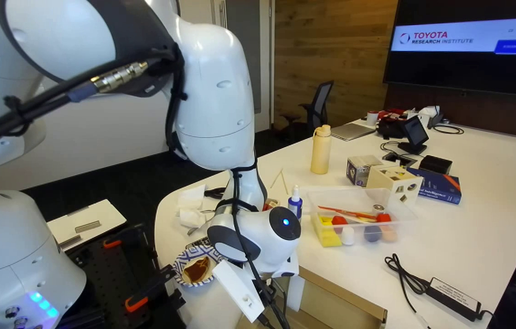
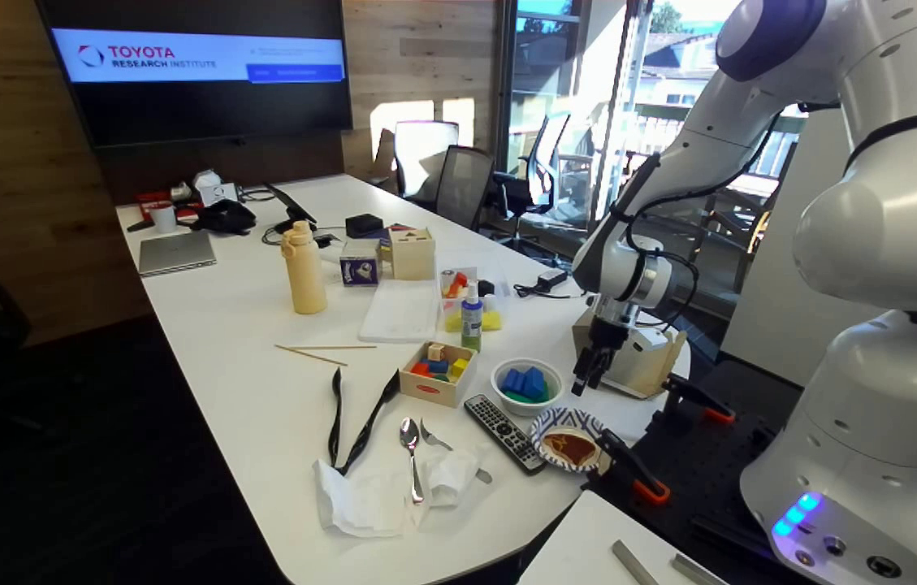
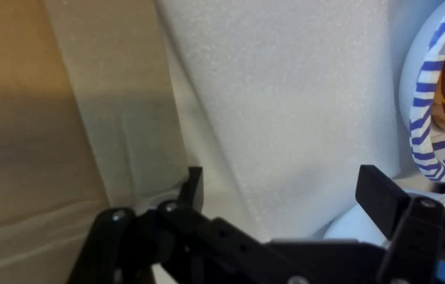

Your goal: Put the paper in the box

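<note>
Nearest us, the gripper (image 3: 279,171) spreads its fingers (image 3: 382,201) well apart over white paper (image 3: 285,98) in the wrist view. We see the paper outside the tan cardboard box (image 1: 331,304), just beside its wall, with a patterned bowl (image 3: 421,114) along the opposite edge. We cannot tell whether the fingers touch it. In an exterior view, we find a black remote (image 2: 505,433) on the counter (image 2: 239,325) beside a white bowl (image 2: 531,410) of blue and green blocks (image 2: 531,383).

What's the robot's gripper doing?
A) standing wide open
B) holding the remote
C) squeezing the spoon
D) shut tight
A, because in the wrist view the gripper has its two fingertips far apart, with white paper showing behind the gap.
</note>
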Action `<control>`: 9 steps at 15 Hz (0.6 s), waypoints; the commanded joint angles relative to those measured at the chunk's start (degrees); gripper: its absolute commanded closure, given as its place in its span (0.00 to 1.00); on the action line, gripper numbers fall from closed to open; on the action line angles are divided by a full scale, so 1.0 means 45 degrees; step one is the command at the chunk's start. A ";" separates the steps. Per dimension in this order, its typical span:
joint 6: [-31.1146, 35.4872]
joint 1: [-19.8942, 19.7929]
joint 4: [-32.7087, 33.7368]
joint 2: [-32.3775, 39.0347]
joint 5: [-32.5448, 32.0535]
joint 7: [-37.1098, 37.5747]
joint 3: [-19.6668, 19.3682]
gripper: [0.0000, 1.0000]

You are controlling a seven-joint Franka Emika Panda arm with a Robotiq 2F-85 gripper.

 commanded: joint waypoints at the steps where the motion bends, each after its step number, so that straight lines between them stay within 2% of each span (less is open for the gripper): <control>1: 0.0397 0.0425 0.0122 0.0305 -0.0993 0.0532 -0.0346 0.00; 4: 0.0177 0.0625 0.0288 0.0429 -0.1603 0.0729 -0.0526 0.00; 5: 0.0114 0.0671 0.0325 0.0452 -0.1796 0.0819 -0.0564 0.25; 6: 0.0089 0.0746 0.0399 0.0498 -0.1927 0.0864 -0.0627 0.28; 9: 0.0066 0.0887 0.0512 0.0561 -0.2276 0.1067 -0.0765 0.51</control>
